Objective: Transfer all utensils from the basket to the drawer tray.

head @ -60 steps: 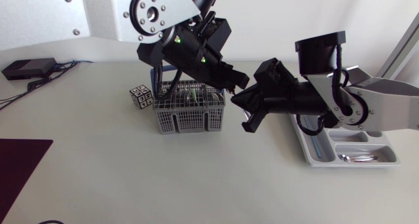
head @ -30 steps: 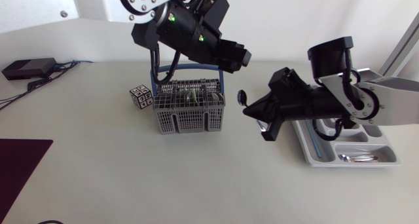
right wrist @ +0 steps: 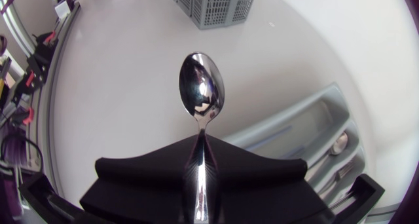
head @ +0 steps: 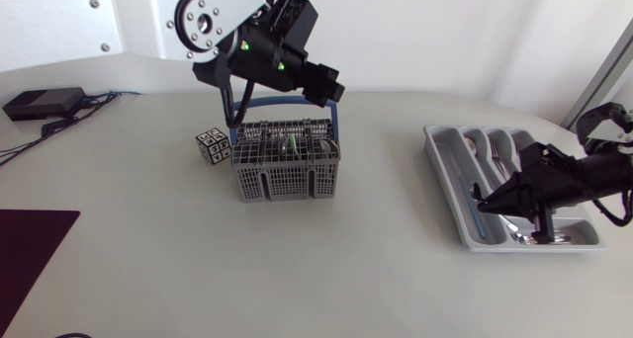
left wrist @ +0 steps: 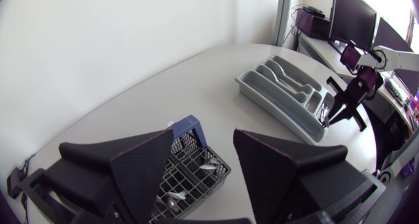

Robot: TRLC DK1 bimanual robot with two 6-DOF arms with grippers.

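Note:
The grey wire basket [head: 287, 162] with a blue handle stands left of the table's middle, with utensils [left wrist: 211, 166] inside. My left gripper [head: 328, 87] hovers above its far right corner; in the left wrist view its fingers [left wrist: 141, 168] stand open and empty, the basket [left wrist: 196, 178] below them. My right gripper [head: 487, 197] is shut on the handle of a steel spoon [right wrist: 201, 93], bowl pointing ahead, over the near left part of the grey drawer tray [head: 450, 185]. The tray [right wrist: 308, 129] lies beneath and beside the spoon.
Forks [head: 499, 152] and a spoon [head: 539, 239] lie in the tray's compartments. A small black-and-white patterned cube [head: 213, 145] sits beside the basket's left end. A dark mat [head: 25, 249] covers the near left corner; a black box [head: 40, 103] with cables lies far left.
My right arm has carried the spoon from beside the basket rightward to over the tray. My left gripper has pulled back up and left over the basket and opened.

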